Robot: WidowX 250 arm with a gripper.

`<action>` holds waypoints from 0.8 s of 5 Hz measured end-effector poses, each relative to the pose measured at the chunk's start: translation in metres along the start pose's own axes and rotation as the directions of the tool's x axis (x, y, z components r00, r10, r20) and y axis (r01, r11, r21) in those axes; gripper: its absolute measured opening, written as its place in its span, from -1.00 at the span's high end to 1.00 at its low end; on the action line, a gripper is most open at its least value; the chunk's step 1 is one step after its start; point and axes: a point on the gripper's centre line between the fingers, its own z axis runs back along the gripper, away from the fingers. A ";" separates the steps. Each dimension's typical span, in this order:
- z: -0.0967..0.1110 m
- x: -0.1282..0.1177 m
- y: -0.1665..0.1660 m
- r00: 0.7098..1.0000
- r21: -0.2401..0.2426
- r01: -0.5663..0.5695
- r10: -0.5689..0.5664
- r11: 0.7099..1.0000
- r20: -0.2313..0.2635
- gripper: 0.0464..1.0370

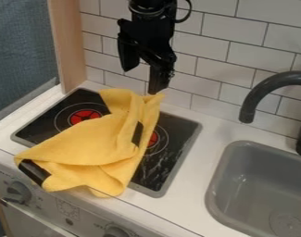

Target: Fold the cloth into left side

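Observation:
The yellow cloth [94,143] lies crumpled and partly folded over the black stovetop, its lower edge hanging past the stove's front left edge. Dark patches mark it near its right side and at its lower left corner. Above the cloth's back edge, in front of the tiled wall, hangs my gripper [141,81], open, with its two fingers spread and no cloth between them. The right fingertip is just above the cloth's upper right corner; whether they touch I cannot tell.
The stovetop [168,159] has two red-centred burners, both partly covered by the cloth. To the right are a grey sink [258,180] and a dark faucet [251,99]. A wooden post [67,44] stands at the back left, and knobs [17,191] line the front panel.

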 end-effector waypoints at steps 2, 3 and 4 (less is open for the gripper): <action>-0.023 -0.006 0.010 0.996 -0.015 -0.044 0.043 0.999 -0.077 -0.92; -0.020 -0.004 0.037 0.987 -0.004 -0.145 0.144 0.989 -0.066 -0.92; -0.025 -0.007 0.062 0.955 -0.002 -0.288 0.288 0.958 -0.069 -0.92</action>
